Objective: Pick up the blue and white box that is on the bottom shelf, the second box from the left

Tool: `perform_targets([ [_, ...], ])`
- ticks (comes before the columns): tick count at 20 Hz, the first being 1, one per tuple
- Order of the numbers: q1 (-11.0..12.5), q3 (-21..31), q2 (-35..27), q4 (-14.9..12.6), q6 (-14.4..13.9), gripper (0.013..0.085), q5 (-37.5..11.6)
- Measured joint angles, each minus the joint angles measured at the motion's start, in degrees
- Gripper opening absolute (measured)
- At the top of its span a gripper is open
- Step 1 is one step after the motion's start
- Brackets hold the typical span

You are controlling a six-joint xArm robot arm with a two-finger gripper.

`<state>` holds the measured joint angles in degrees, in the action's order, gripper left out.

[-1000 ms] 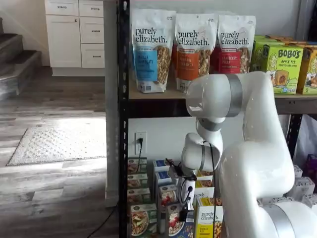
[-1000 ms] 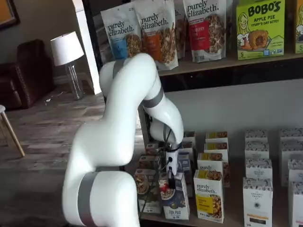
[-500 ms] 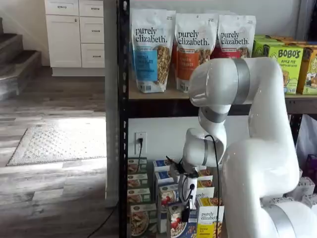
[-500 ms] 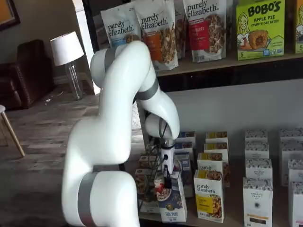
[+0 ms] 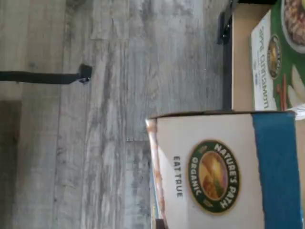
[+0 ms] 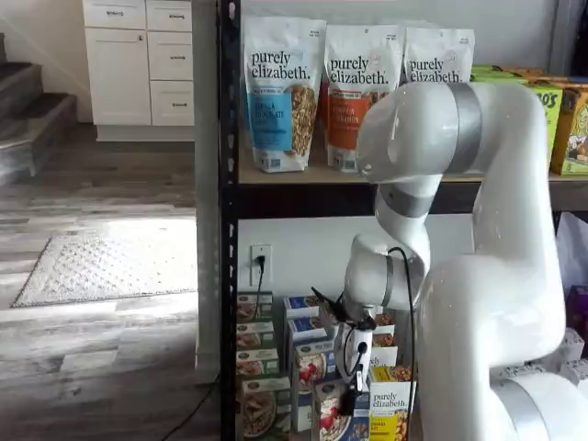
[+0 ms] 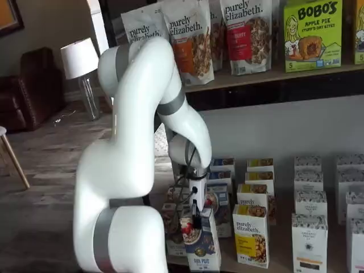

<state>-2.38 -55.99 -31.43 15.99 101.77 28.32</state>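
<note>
The hand (image 7: 196, 219) is clenched on the top of the blue and white box (image 7: 198, 244), which sits tilted at the lower centre of both shelf views, at the front of the bottom shelf (image 7: 273, 267), just left of a yellow "purely elizabeth" box (image 7: 251, 236).

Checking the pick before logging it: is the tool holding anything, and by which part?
Yes. The tool is shut on the blue and white box, gripping it at its top edge; the box sits tilted, pulled forward of its row.
</note>
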Motion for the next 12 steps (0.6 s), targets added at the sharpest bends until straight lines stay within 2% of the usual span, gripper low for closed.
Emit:
perform_targets([
  [7, -1.71, 8.27, 7.58, 3.70, 1.76, 0.0490, -1.85],
  [12, -2.92, 13.09, 14.13, 5.26, 1.68, 0.0490, -1.00],
])
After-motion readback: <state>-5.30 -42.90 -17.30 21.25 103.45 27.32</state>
